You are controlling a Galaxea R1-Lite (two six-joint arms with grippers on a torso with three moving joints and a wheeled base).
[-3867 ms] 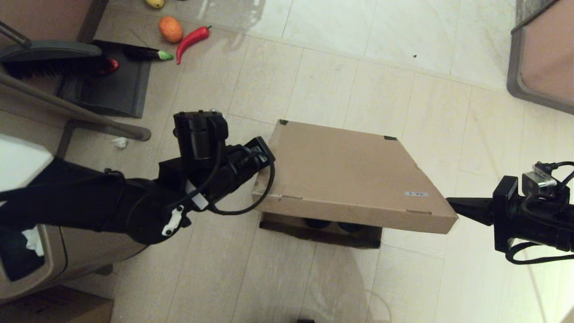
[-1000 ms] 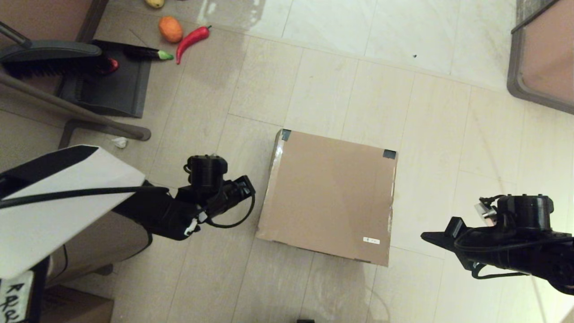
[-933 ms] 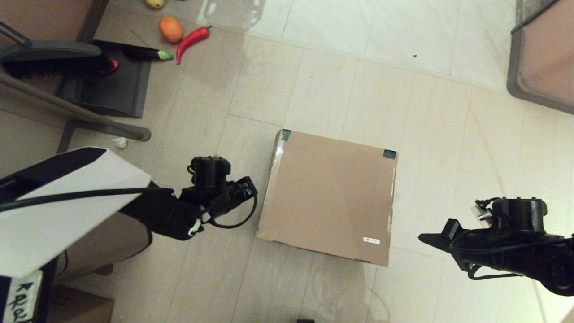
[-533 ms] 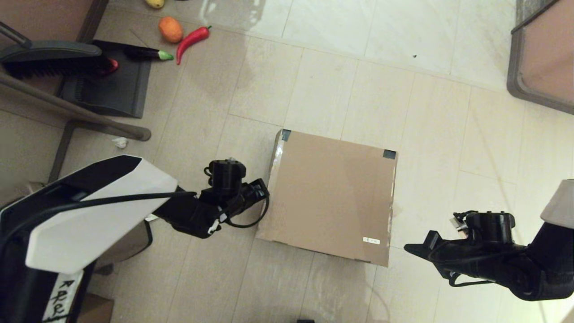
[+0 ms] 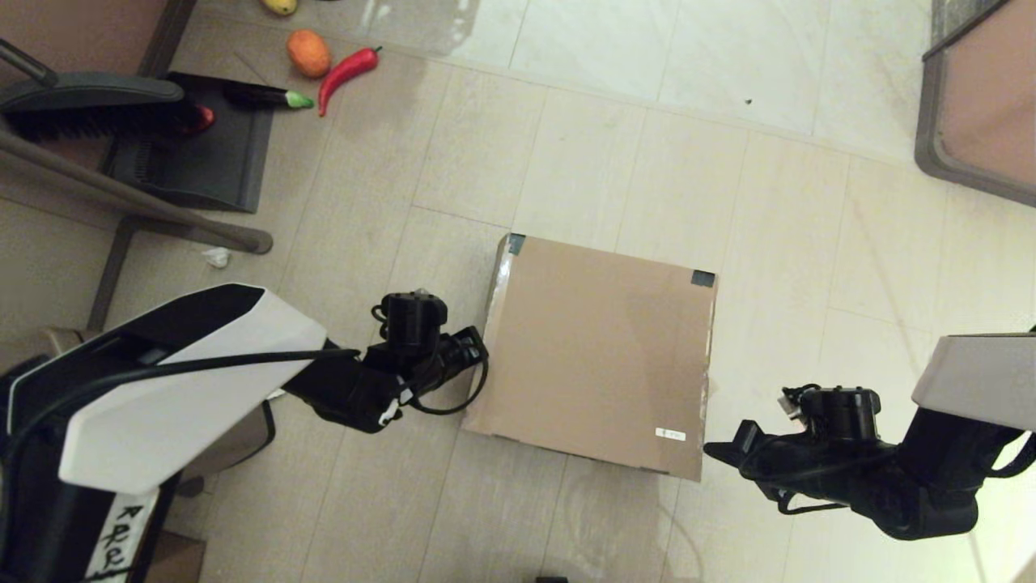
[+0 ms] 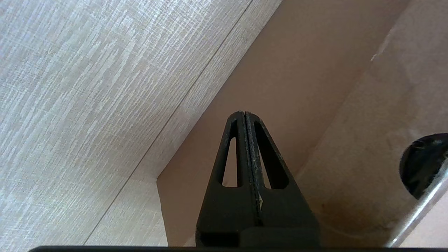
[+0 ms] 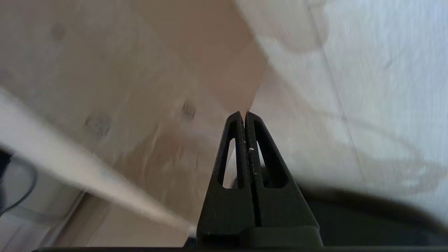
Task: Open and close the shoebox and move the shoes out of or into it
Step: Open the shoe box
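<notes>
Warm, dim indoor light, bright glare on the far floor tiles (image 5: 647, 40), soft shadows beside the shoebox (image 5: 599, 348), right wrist view motion-blurred.

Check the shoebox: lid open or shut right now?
Shut. The shoebox lid lies flat over the box in the head view, with no gap and nothing of the inside showing.

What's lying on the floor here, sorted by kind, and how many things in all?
Cardboard boxes: 2, the closed shoebox and another at the lower left edge
Vegetables and fruit: 4, red chili, orange fruit, eggplant, yellow one
Dustpans: 1
Brushes: 1
Paper scraps: 1
Total: 9
</notes>
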